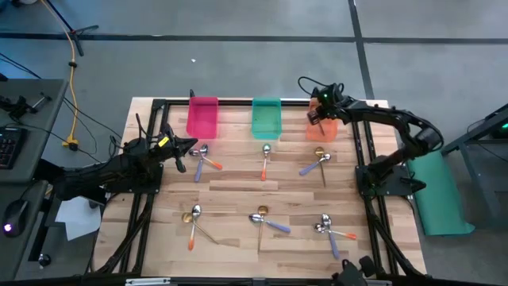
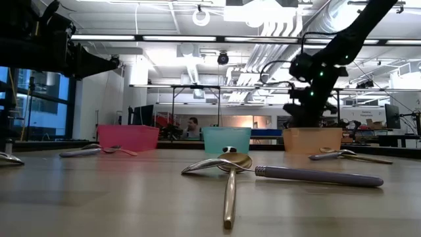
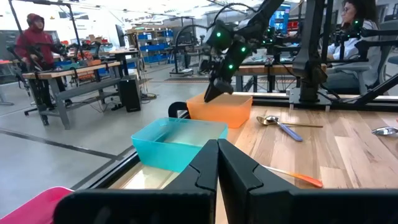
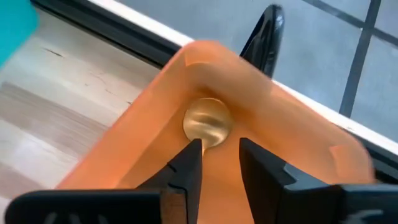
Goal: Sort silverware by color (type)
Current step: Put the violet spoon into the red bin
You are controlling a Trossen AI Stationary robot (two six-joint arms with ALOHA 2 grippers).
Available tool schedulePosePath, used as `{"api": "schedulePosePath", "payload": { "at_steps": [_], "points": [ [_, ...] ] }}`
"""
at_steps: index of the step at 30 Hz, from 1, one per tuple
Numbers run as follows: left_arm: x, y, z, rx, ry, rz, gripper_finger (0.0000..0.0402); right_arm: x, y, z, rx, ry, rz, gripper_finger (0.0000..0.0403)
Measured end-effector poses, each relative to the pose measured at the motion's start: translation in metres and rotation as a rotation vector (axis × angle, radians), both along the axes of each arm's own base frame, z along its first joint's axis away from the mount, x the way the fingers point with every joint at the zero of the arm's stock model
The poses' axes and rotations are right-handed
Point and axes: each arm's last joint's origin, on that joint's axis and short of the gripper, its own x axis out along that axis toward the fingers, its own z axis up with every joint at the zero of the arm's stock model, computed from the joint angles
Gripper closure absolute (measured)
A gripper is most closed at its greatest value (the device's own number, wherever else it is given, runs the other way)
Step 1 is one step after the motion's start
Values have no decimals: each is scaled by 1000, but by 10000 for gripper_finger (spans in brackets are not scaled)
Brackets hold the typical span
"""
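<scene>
- The gold spoon (image 4: 207,122) is inside the orange bin (image 4: 261,81); my right wrist camera shows its bowl against the bin's inner corner, just past my right gripper (image 4: 221,155).
- The right gripper's fingers stand parted either side of the spoon with a gap showing, so I judge it released, not held. It hangs over the orange bin (image 1: 321,127) because that seems to be where gold goes.
- The teal bin (image 1: 266,117) sits beside the orange bin and the red bin (image 1: 202,117) beyond that, lined along the tabletop's (image 1: 238,187) far edge as drop targets.
- Other spoons lie in small crossed clusters outside the orange bin, unsorted.
- My left gripper (image 3: 217,163) is fully closed on nothing, waiting near the red bin.
</scene>
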Motion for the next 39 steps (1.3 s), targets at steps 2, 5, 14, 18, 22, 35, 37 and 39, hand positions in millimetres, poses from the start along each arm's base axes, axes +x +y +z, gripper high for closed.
{"api": "schedulePosePath", "payload": {
  "at_steps": [2,5,14,18,22,35,37,39],
  "points": [
    [0,0,0,0,0,0,401,-1,6,8,-8,-1,17,325],
    [0,0,0,0,0,0,401,1,20,22,-25,-12,66,361],
    [0,0,0,0,0,-1,401,43,72,42,-209,-188,355,399],
    [0,0,0,0,0,-1,401,58,99,29,-290,-339,507,400],
    [0,0,0,0,0,0,401,62,129,15,-329,-438,619,401],
    [0,0,0,-19,-9,-17,401,72,186,12,-331,-591,834,402],
    [0,-1,1,-27,-28,-33,401,73,193,12,-334,-598,865,402],
    [1,-2,4,-19,-48,-67,401,74,199,12,-333,-598,895,402]
  ]
}}
